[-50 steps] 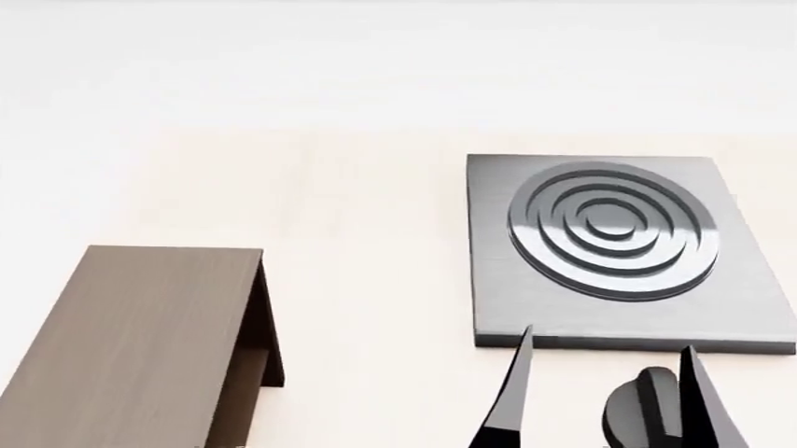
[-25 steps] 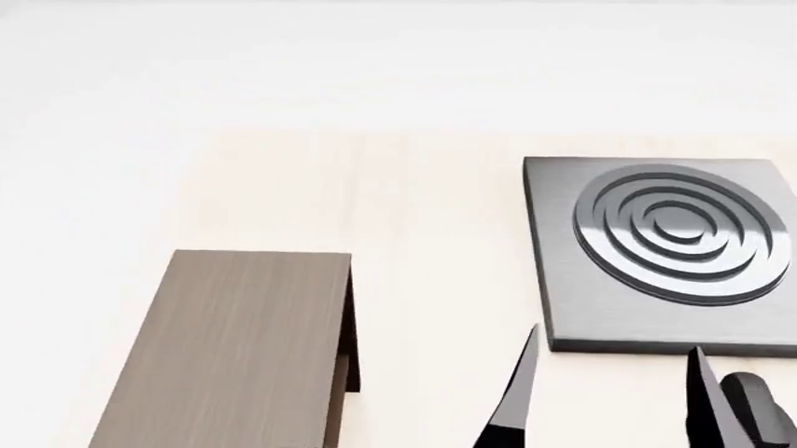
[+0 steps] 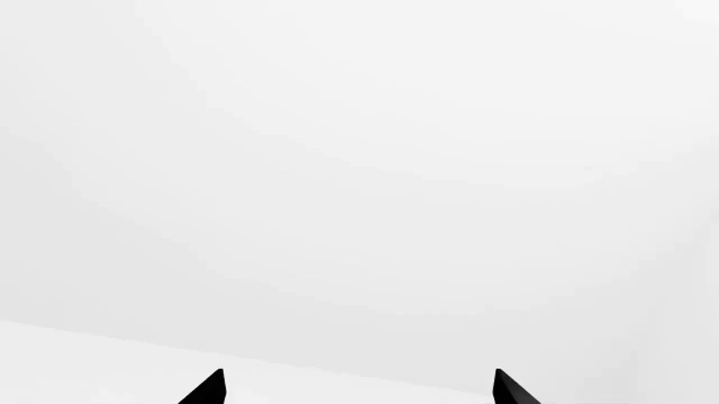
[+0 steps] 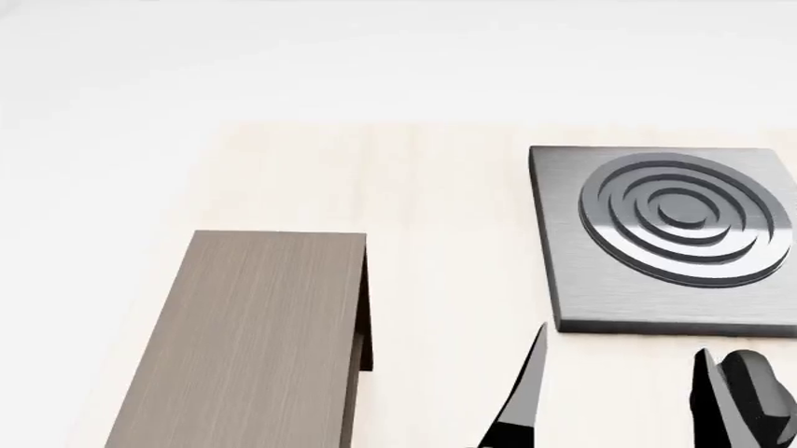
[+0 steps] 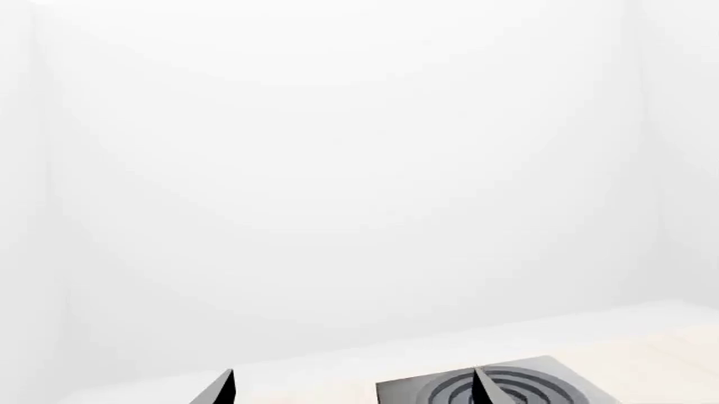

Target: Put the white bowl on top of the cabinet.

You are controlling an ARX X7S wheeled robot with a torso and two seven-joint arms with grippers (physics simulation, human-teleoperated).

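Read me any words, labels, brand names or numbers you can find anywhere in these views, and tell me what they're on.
There are none to read.
The cabinet shows only plain wood grain on its top.
The stove plate carries only raised concentric rings, no markings.
The right tool and the left tool show bare black fingers.
The table and the walls are blank.

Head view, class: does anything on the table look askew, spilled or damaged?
Nothing stands out. The cabinet and stove plate lie flat and intact on the table; the white bowl isn't in view.
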